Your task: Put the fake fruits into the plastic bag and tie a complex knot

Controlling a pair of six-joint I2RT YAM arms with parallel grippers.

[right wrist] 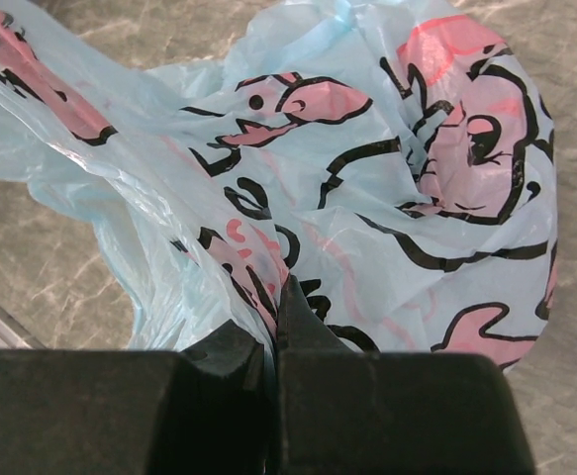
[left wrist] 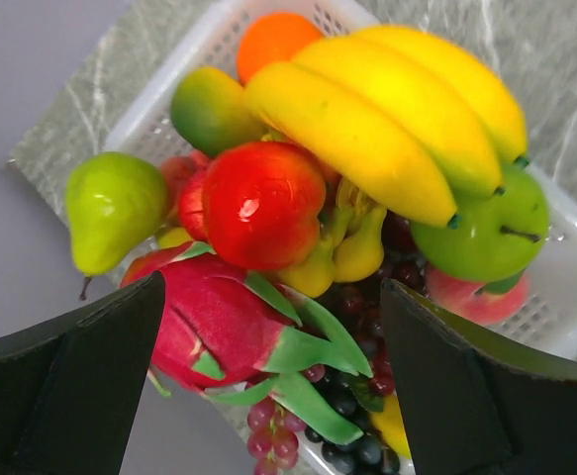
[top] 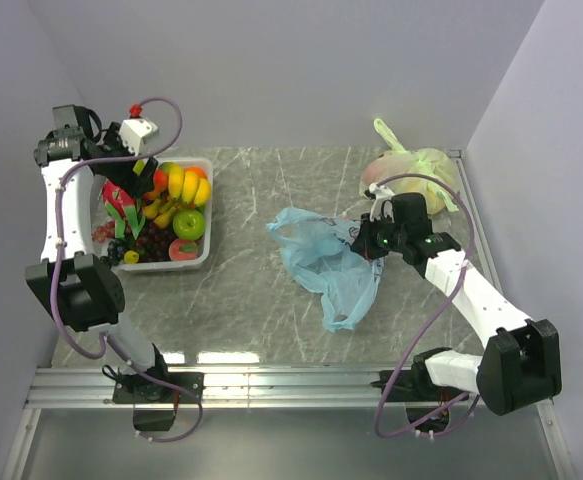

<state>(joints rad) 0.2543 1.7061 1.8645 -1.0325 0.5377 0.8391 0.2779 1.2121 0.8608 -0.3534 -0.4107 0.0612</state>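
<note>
The fake fruits are piled in a white basket at the left of the table. My left gripper hangs open just above them. Between its fingers the left wrist view shows a dragon fruit, with a red apple, bananas, a green apple and dark grapes around it. The light-blue plastic bag lies crumpled mid-table. My right gripper is shut on a fold of the bag. No knot is in view; a handle loop lies loose.
A pale yellow-green tied bag sits at the back right corner. An aluminium rail runs along the near edge. Grey walls close in the table on the left, back and right.
</note>
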